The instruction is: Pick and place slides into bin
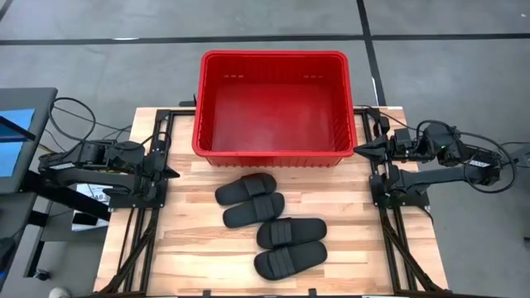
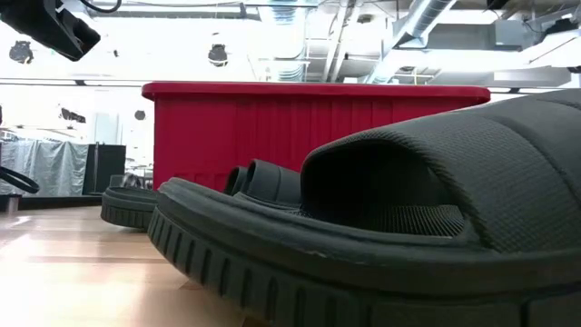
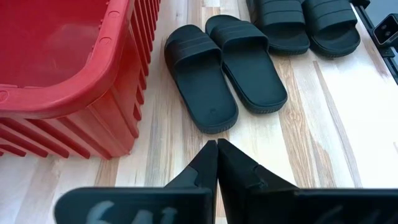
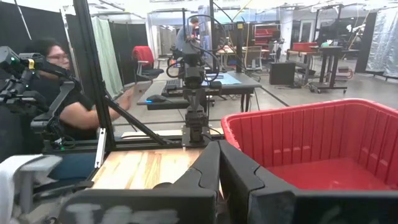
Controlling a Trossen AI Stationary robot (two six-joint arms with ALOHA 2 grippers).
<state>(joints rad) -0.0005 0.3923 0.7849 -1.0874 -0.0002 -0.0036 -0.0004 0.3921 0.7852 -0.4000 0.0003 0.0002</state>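
four black slides (image 1: pixel 272 222) lying on your table (image 1: pixel 199 248) just near of the empty red bin (image 1: pixel 273 153), your left gripper (image 1: pixel 171 174) and right gripper (image 1: pixel 358 150) both closed, holding nothing, parked at the table's sides

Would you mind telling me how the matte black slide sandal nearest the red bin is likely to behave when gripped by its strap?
The matte black slide sandal lies flat on its broad sole, so it should not roll. Its thick foam-like body suggests it is light. The arched strap may flex somewhat when pinched.
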